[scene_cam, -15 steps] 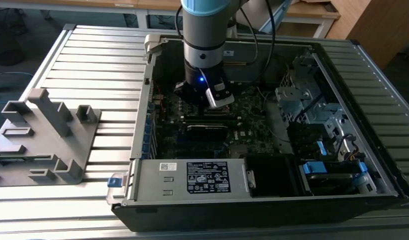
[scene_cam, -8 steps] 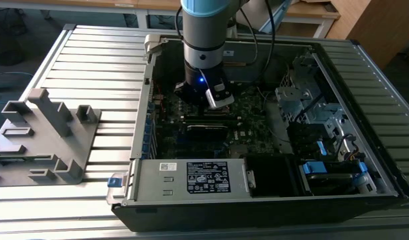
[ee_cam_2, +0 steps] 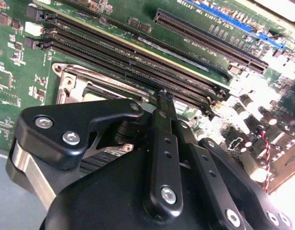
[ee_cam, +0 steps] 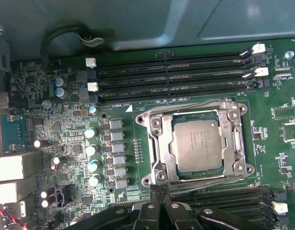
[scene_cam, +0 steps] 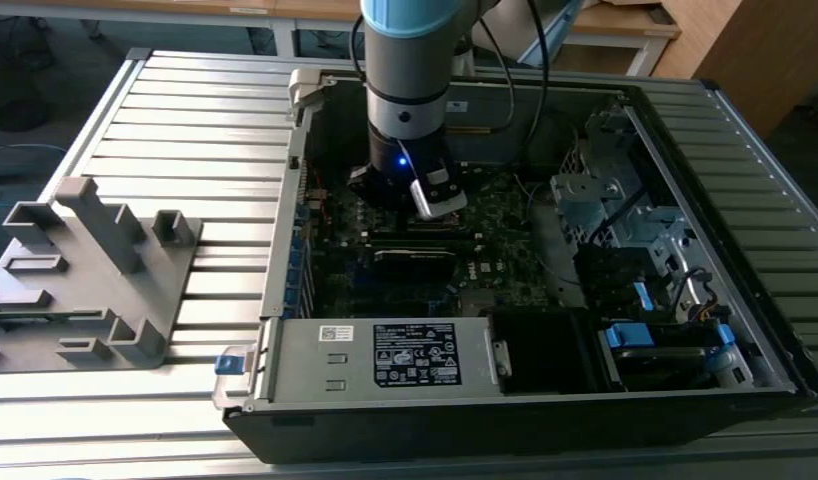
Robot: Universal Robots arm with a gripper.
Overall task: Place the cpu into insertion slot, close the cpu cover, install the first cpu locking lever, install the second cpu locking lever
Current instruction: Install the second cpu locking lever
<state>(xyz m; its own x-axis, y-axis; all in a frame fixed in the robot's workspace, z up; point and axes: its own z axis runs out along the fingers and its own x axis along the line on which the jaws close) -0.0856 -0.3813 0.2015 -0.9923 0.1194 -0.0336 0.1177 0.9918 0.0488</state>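
The cpu [ee_cam: 196, 143], a dull silver square, lies flat in the insertion slot [ee_cam: 159, 176] on the green motherboard. The shiny cpu cover [ee_cam: 158, 139] lies down around it, framing the chip through its window. Thin wire levers run along two opposite sides of the cover [ee_cam: 185, 105] [ee_cam: 209, 179]. My gripper [ee_cam: 159, 188] is shut with nothing visible between its black fingers, its tips just beside the socket corner near one lever's end. In the second wrist view my gripper [ee_cam_2: 164, 95] points at the edge of the silver cover [ee_cam_2: 73, 76]. The exterior view has my gripper [scene_cam: 433, 205] low inside the open computer case.
Long black memory slots [ee_cam: 176, 72] flank the socket on both sides. Capacitors [ee_cam: 92, 151] stand beside it. The case walls [scene_cam: 282, 230], a power supply box [scene_cam: 382, 355] and drive bays [scene_cam: 609, 200] hem in the board. A grey fixture [scene_cam: 89, 270] sits on the slatted table.
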